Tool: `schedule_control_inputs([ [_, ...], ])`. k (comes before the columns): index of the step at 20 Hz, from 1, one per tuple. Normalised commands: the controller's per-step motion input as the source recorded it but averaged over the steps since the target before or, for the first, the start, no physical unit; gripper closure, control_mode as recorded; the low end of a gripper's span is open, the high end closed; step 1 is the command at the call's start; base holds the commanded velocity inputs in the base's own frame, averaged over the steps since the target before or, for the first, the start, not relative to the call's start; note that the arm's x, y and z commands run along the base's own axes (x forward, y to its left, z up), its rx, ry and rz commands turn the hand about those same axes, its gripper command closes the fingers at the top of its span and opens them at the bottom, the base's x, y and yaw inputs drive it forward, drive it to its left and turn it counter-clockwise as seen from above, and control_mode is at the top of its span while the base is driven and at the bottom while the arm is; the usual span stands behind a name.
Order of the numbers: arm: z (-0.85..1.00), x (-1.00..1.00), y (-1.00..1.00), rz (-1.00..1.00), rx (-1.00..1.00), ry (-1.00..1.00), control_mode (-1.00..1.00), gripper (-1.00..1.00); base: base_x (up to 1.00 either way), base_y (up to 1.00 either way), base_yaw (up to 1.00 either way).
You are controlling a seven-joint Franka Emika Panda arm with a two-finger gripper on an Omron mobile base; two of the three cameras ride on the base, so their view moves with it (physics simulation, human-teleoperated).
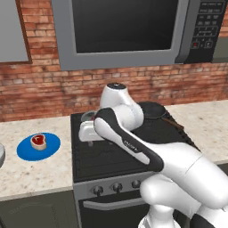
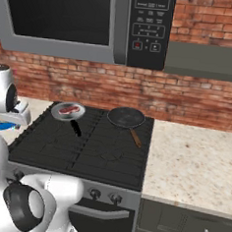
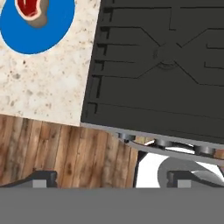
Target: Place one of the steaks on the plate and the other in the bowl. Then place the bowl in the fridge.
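One steak (image 1: 38,140) is lying on the plate (image 1: 50,149) — the other (image 2: 66,110) is sitting in a pan (image 2: 69,112) on the stove (image 2: 105,151), right of that plate; the tool (image 3: 111,179) is gaping, empty — bowl and fridge steps are waiting.

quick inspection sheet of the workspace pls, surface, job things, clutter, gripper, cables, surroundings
surface: speckled beige counter on both sides of a black stove
job's things: one steak lies on the blue plate; second steak lies in a grey frying pan on the stove
clutter: a dark empty frying pan on the stove's back right
grippers: gripper open, holding nothing, above the stove's front edge
cables: nothing seen
surroundings: brick wall, microwave above the stove, wooden floor
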Motion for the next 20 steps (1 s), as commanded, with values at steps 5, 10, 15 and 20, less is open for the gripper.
schedule_control_inputs([
  [5,0.27,0.01,-0.75,-0.18,0.00,0.00,-1.00,-1.00,0.00,0.00,0.00],
  [10,0.05,0.41,-0.45,-0.24,0.00,0.01,-1.00,-1.00,0.00,0.00,0.00],
  [15,0.00,0.58,-0.31,-0.22,0.00,0.04,-1.00,-1.00,0.00,0.00,0.00],
  [20,0.00,0.77,-0.05,-0.17,-0.01,0.07,-1.00,-1.00,0.00,0.00,0.00],
])
